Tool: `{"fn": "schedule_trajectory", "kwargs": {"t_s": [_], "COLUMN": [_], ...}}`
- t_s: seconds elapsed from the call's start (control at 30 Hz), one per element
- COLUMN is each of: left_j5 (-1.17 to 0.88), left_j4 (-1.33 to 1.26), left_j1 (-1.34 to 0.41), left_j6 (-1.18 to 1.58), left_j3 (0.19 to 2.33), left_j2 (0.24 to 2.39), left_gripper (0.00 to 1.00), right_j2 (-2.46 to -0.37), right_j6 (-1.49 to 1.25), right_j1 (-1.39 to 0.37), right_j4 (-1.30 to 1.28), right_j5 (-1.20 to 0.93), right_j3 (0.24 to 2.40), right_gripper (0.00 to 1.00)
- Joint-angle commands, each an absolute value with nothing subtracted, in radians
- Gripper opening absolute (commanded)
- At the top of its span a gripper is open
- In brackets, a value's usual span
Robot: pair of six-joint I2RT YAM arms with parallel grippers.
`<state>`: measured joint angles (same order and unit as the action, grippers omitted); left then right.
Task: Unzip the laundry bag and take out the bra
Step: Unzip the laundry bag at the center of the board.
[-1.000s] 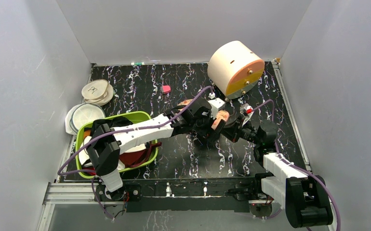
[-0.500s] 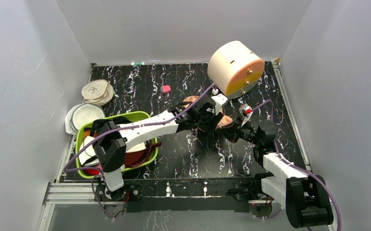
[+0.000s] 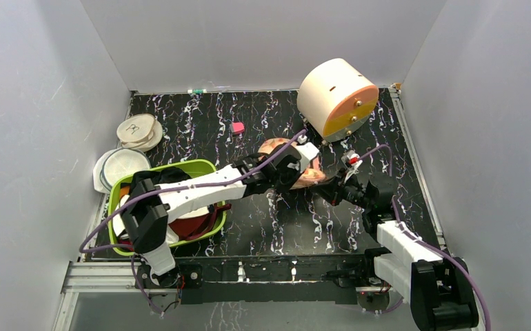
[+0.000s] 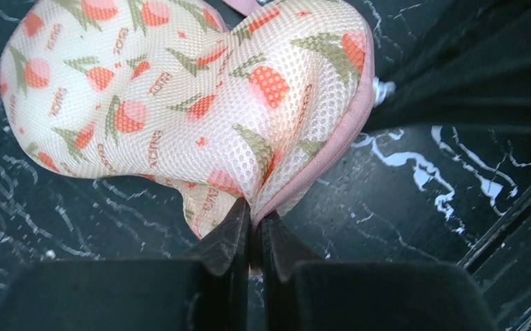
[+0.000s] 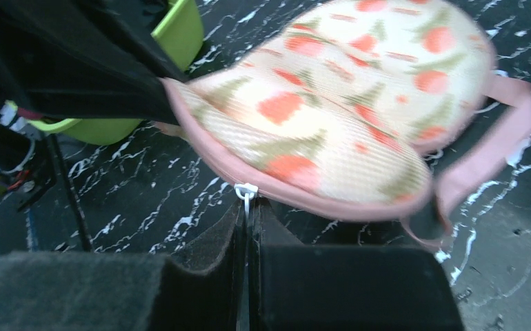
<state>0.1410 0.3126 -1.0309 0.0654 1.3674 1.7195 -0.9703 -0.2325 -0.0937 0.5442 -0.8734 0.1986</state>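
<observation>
Beneath the left claw (image 4: pixel 254 215), laundry bag (image 3: pixel 274 146) half-hidden — zipper edge (image 5: pixel 318 205) blurred.

laundry bag (image 4: pixel 180 103) | peach mesh, red-green prints, pink zipper edge | zipped closed | centre-right on table (image 3: pixel 201 124)

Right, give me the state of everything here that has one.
laundry bag, zipped shut along the edge that shows.
zipper pull, pinched by the right gripper.
left gripper, shut on the laundry bag's edge.
right gripper, shut on the zipper pull.
green basin, upright, clothes inside.
</observation>
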Motion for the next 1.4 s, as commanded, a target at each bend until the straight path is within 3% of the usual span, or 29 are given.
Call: {"fn": "schedule_trajectory", "kwargs": {"t_s": [0.0,0.2,0.43,0.63,0.77,0.83,0.97,1.17,1.37], "left_j5": [0.237,0.289,0.296,0.199,0.086,0.02,-0.012,-0.018,-0.123], "left_j4": [0.291,0.253,0.259,0.296,0.298,0.299,0.287,0.343,0.338], "left_j1": [-1.025,-1.013,-0.977,-0.975,-0.975,-0.974,-0.974,-0.974,-0.976], "left_j6": [0.036,0.062,0.141,0.108,0.088,0.092,0.11,0.116,0.126], "left_j3": [1.276,1.143,1.055,1.091,1.167,1.211,1.282,1.402,1.37], "left_j2": [1.557,1.47,1.46,1.447,1.435,1.448,1.501,1.648,1.663], "left_gripper": [0.0,0.0,0.03,0.55,0.77,0.83,0.88,0.83,0.86], "right_j2": [-0.927,-0.992,-1.073,-1.135,-1.149,-1.141,-1.138,-1.14,-1.122], "right_j6": [-0.183,-0.175,-0.232,-0.26,-0.261,-0.261,-0.26,-0.27,-0.277], "right_j1": [-0.093,-0.077,-0.067,-0.088,-0.142,-0.169,-0.211,-0.239,-0.245], "right_j4": [0.473,0.424,0.51,0.593,0.597,0.601,0.606,0.617,0.632], "right_j5": [-0.73,-0.694,-0.807,-1.011,-1.05,-1.034,-1.017,-0.994,-0.984], "right_j3": [0.232,0.267,0.304,0.331,0.334,0.334,0.334,0.334,0.325], "right_gripper": [0.0,0.0,0.0,0.0,0.0,0.0,0.0,0.0,0.0]}}
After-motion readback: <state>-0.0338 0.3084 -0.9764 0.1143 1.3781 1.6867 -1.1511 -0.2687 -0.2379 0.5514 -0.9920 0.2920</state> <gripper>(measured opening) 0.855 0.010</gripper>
